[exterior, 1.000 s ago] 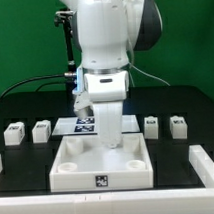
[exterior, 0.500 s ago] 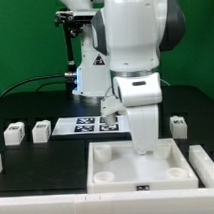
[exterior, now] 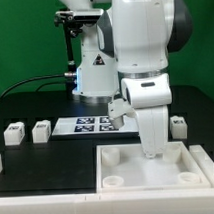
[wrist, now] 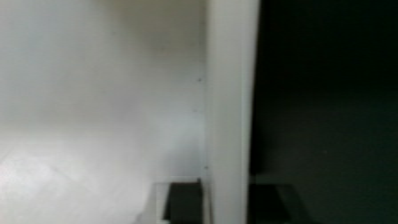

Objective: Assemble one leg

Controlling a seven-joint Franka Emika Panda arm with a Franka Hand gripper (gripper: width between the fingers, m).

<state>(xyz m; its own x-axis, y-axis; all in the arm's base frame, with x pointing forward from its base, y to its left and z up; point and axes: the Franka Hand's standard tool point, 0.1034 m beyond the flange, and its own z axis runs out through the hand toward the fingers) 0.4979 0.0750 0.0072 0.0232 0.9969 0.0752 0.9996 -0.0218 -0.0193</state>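
Observation:
The large white square panel (exterior: 162, 165) with corner holes lies at the front on the exterior view's right. My gripper (exterior: 153, 148) stands upright over its far rim, jaws on either side of that rim and closed on it. In the wrist view the panel (wrist: 107, 100) fills one side, its rim (wrist: 228, 120) runs between my dark fingers (wrist: 183, 203), and my gripper (wrist: 228, 205) sits on it. Three small white legs with tags show: two (exterior: 13, 133) (exterior: 41, 130) on the exterior view's left and one (exterior: 179, 124) on the right, behind the panel.
The marker board (exterior: 84, 124) lies at mid-table behind the arm. A white part (exterior: 0, 164) pokes in at the left edge. The black table (exterior: 47, 162) ends at a white front edge just below the panel. The arm's base stands at the back.
My gripper has moved toward the exterior view's right with the white panel in it. The panel went from the front middle to the front right. The legs have not moved.

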